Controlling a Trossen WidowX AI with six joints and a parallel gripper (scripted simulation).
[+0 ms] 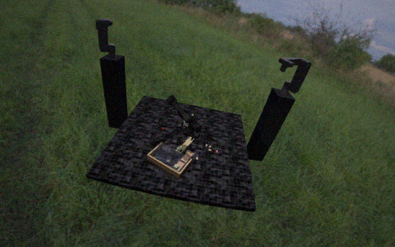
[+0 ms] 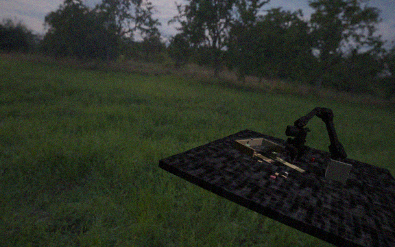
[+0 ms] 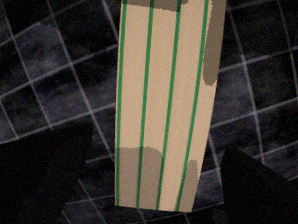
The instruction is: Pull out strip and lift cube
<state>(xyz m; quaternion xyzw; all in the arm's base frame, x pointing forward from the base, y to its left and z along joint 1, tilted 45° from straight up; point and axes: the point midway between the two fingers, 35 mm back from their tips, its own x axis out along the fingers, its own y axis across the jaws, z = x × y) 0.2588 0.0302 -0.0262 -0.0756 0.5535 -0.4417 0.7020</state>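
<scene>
A pale wooden strip with green lengthwise lines (image 3: 132,75) (image 1: 186,143) (image 2: 289,165) sticks out of the shallow wooden tray (image 1: 163,167) (image 2: 245,148). My gripper (image 3: 158,145) (image 1: 191,134) (image 2: 296,159) is open and empty. Its dark fingers stand one on each side of the strip's end in the wrist view, with gaps between them and the wood. Another brownish strip (image 1: 186,156) (image 2: 264,158) lies at the tray's open side. A small pale green piece (image 1: 176,166) is in the tray's near corner. I cannot make out a label on any cube.
Small pieces, one of them pink (image 1: 217,151) (image 2: 273,177), lie beside the strips. A small red object (image 1: 162,128) (image 2: 313,159) lies on the other side of the arm. A grey panel (image 2: 338,171) stands near the arm's base. Two dark pillars (image 1: 114,90) (image 1: 269,123) flank the table.
</scene>
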